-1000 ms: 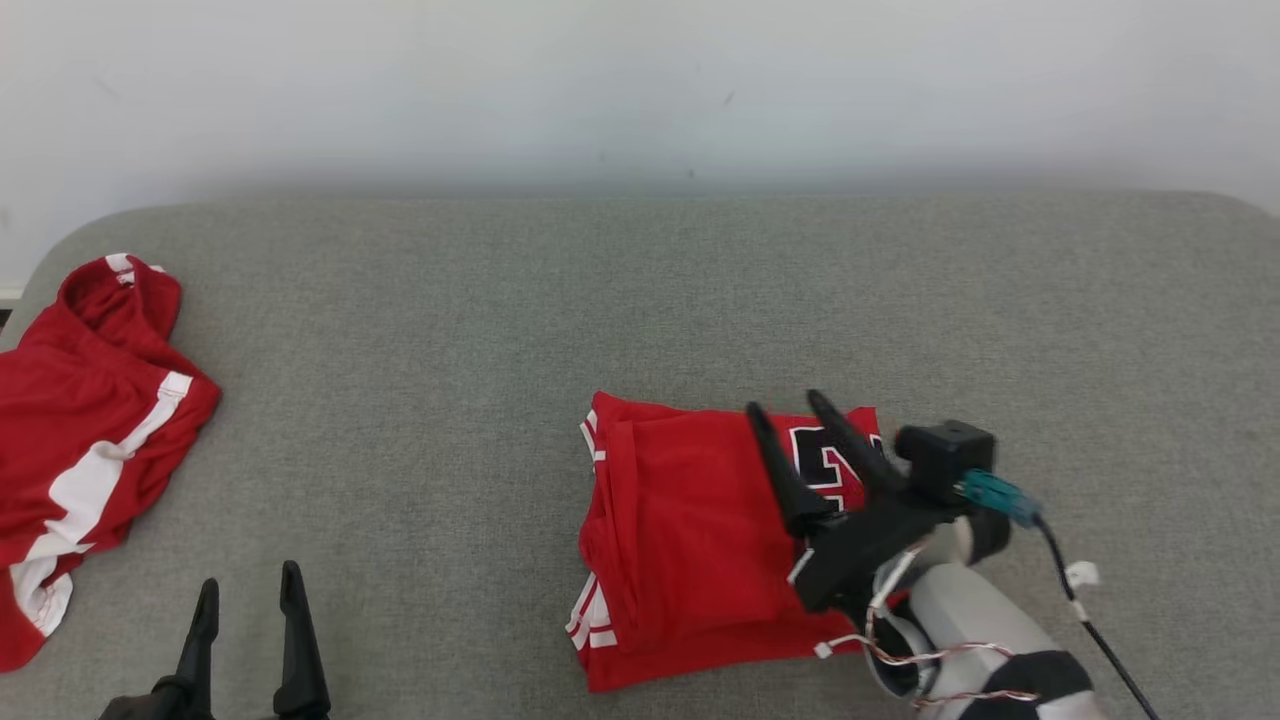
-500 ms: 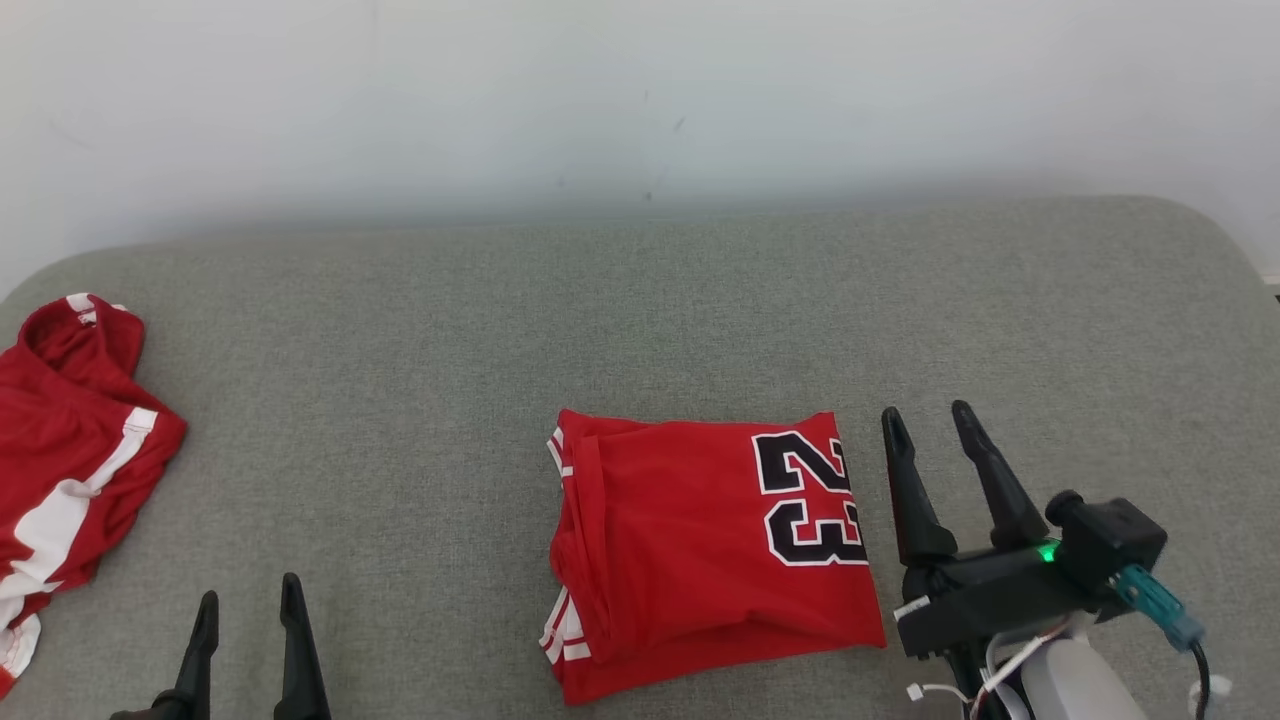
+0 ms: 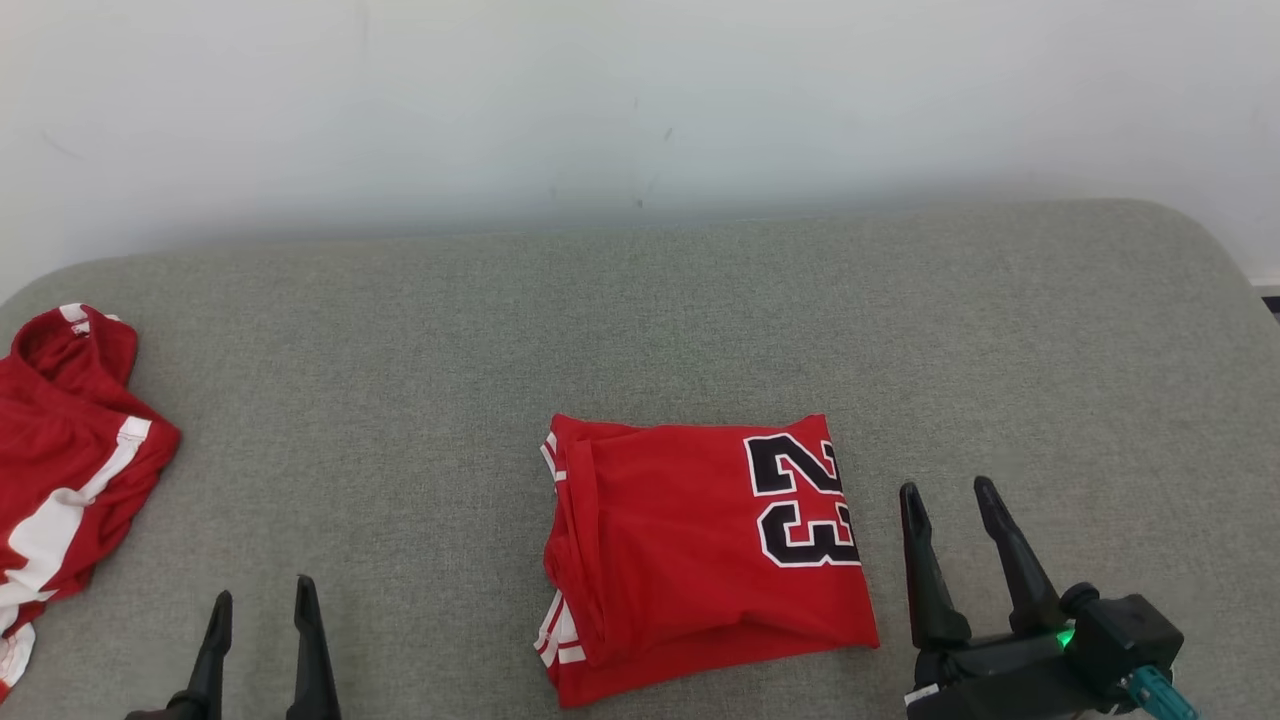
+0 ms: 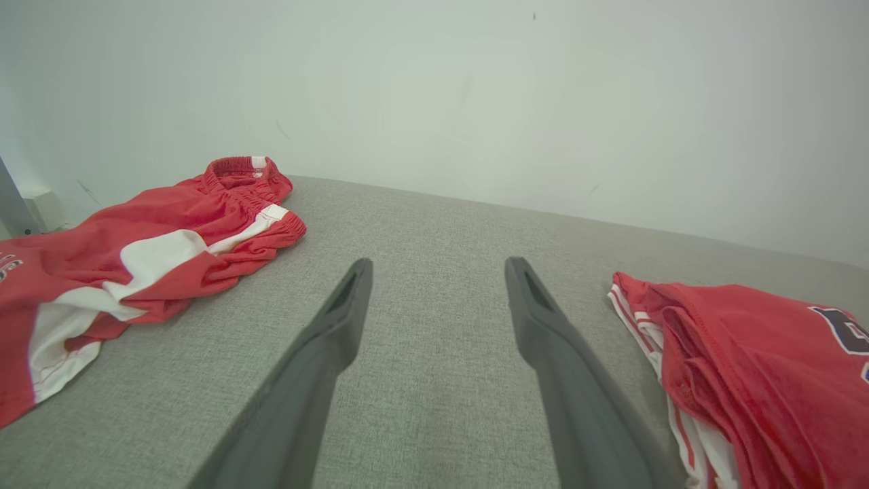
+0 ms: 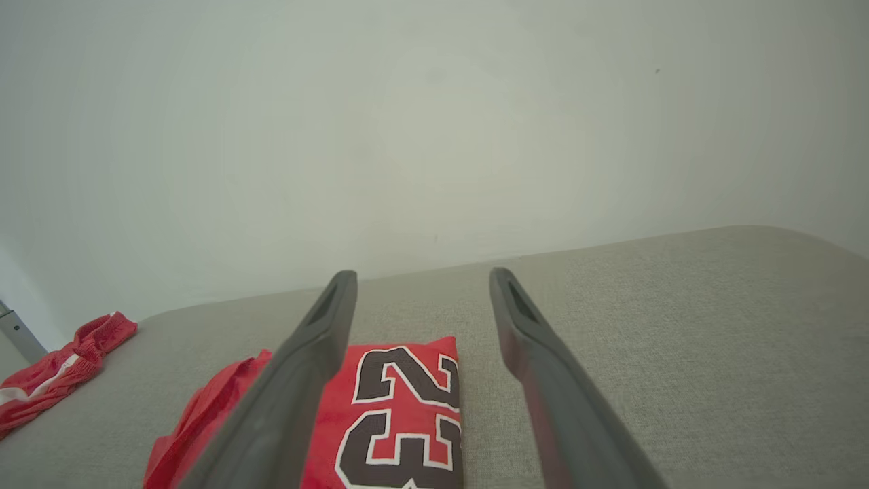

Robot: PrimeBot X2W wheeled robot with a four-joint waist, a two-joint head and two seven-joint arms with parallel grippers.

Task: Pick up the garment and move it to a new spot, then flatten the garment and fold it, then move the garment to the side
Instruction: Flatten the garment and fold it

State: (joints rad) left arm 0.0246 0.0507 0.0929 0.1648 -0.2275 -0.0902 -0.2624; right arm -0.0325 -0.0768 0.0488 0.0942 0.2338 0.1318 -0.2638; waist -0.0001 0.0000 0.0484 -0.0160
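The garment is a red jersey with a black "23", folded into a rectangle near the middle of the grey surface; it also appears as the jersey at the right of the left wrist view and the jersey low in the right wrist view. My right gripper stands open just to its right, off the cloth, with nothing between its fingers. At the lower left my left gripper is open and empty, well away from the jersey.
Crumpled red shorts with white stripes lie at the left edge of the grey padded surface. A pale wall runs behind. The surface's rounded right corner is at the far back, well away from my right arm.
My right gripper has lifted off the jersey and drawn back to its right side, uncovering the "23". The head camera shifted, so the whole scene slid a little. The left gripper stayed put.
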